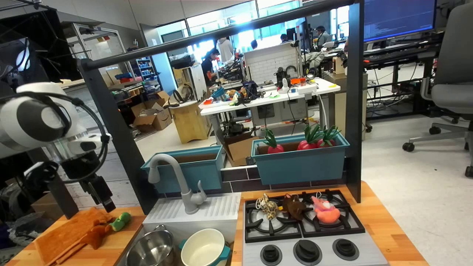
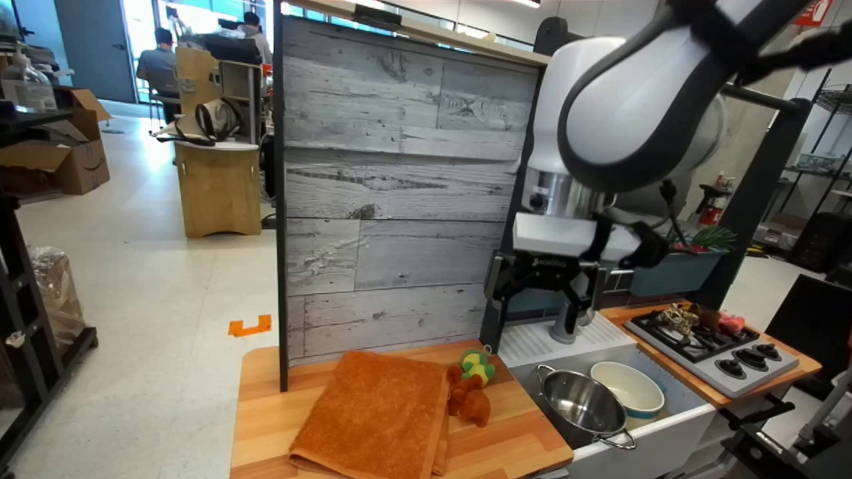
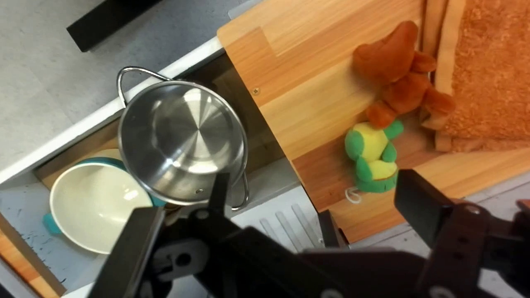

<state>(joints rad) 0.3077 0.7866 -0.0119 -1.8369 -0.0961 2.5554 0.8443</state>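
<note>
At far left in an exterior view, the smooth white arm (image 1: 14, 125) carries the black, hard-edged tool (image 1: 105, 203) above the wooden counter (image 1: 114, 245); its fingers stand wide apart with nothing between them, so it seems no grasp is made yet and any lift is left to do. Below lies a folded orange towel (image 1: 66, 232), nubby terry with a smoother hem. At its edge slumps the soft, rust-brown toy (image 1: 97, 236), and against that rests the rounded green-and-yellow toy (image 1: 120, 222), nearest the tool; both lie on the counter, ungripped. Rightward, the grey sink (image 1: 183, 226) holds a shiny steel pot (image 1: 151, 249) with wire-loop handles and a glossy cream pot (image 1: 205, 249) with teal ones. Farther right, the stove (image 1: 287, 251) has black grates bearing a spotted plush (image 1: 269, 208), a dark brown plush (image 1: 294, 207) and a pink plush (image 1: 327, 212).
</note>
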